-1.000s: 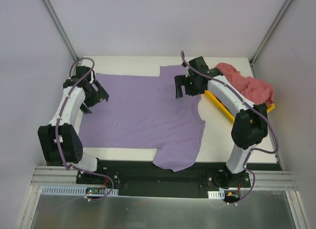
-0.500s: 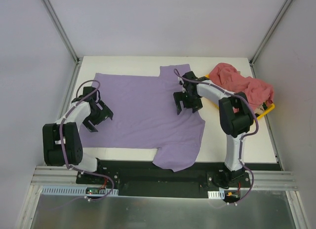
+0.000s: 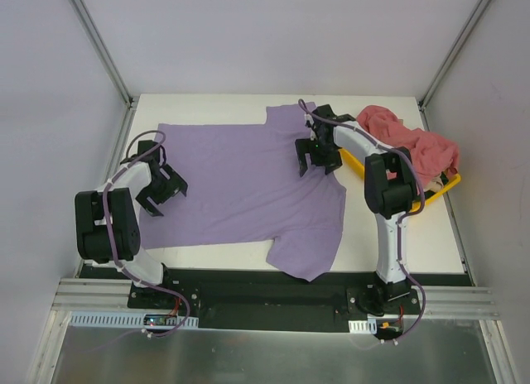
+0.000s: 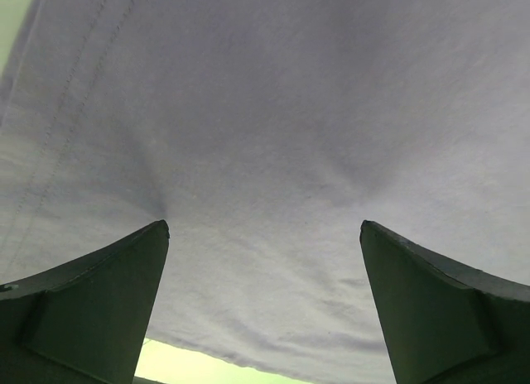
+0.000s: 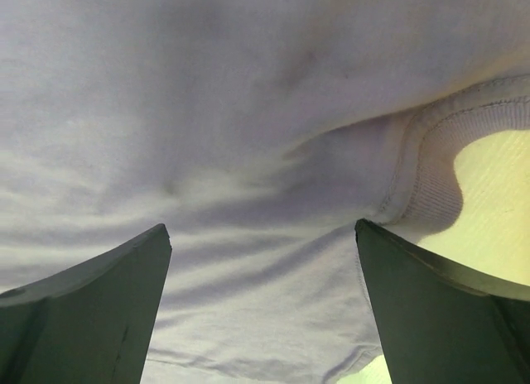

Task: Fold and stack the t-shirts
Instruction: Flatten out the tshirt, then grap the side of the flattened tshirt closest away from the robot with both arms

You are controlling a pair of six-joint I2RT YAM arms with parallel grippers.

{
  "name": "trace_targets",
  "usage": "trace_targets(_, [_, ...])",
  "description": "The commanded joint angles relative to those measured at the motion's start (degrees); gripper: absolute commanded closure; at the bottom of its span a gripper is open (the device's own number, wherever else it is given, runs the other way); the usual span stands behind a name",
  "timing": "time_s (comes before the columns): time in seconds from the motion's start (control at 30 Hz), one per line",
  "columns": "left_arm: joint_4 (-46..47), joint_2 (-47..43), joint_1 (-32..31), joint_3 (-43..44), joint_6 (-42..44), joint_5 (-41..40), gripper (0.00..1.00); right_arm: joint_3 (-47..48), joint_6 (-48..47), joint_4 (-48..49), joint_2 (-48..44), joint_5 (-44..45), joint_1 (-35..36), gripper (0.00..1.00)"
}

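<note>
The lavender t-shirt [image 3: 240, 185] lies spread flat on the table, one sleeve hanging over the near edge. It fills the left wrist view [image 4: 273, 127] and the right wrist view [image 5: 248, 111], where its ribbed collar [image 5: 431, 169] shows. My left gripper [image 3: 161, 191] is open, pressed low on the shirt's left hem. My right gripper [image 3: 317, 159] is open, low on the shirt beside the collar. Dusty pink-red t-shirts [image 3: 410, 144] lie crumpled at the back right.
A yellow plastic tray [image 3: 364, 170] sits under the pink-red pile at the right. Bare white table [image 3: 389, 235] shows right of the lavender shirt and along the back edge. Metal frame posts rise at both back corners.
Both arms dropped onto the shirt. The left gripper moved nearer along the left hem. The right gripper dipped toward me, then went back to the collar. The shirt shifted slightly.
</note>
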Motion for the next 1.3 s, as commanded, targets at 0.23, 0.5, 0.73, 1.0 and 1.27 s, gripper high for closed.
trace_targets(0.23, [-9.7, -22.1, 0.7, -6.1, -9.4, -8.1, 0.01, -4.0, 0.1, -4.9, -25.1, 5.7, 4.8, 0.04])
trace_targets(0.5, [-15.5, -36.7, 1.8, -21.2, -23.4, -12.0, 0.01, -42.7, 11.8, 17.3, -57.3, 6.7, 4.3, 0.04])
trace_targets(0.73, [-20.3, -44.1, 2.0, -25.1, -30.2, -15.6, 0.10, -51.2, 11.2, 18.6, -67.8, 10.5, 2.8, 0.04])
trace_targets(1.0, [-15.9, -42.0, 2.0, -26.8, -34.1, -16.2, 0.19, -52.7, 10.4, 19.0, -69.1, 8.3, 0.7, 0.04])
trace_targets(1.27, [-10.6, -35.1, 2.1, -27.9, -33.8, -17.1, 0.25, -52.6, 10.3, 19.1, -67.5, 6.7, -0.1, 0.04])
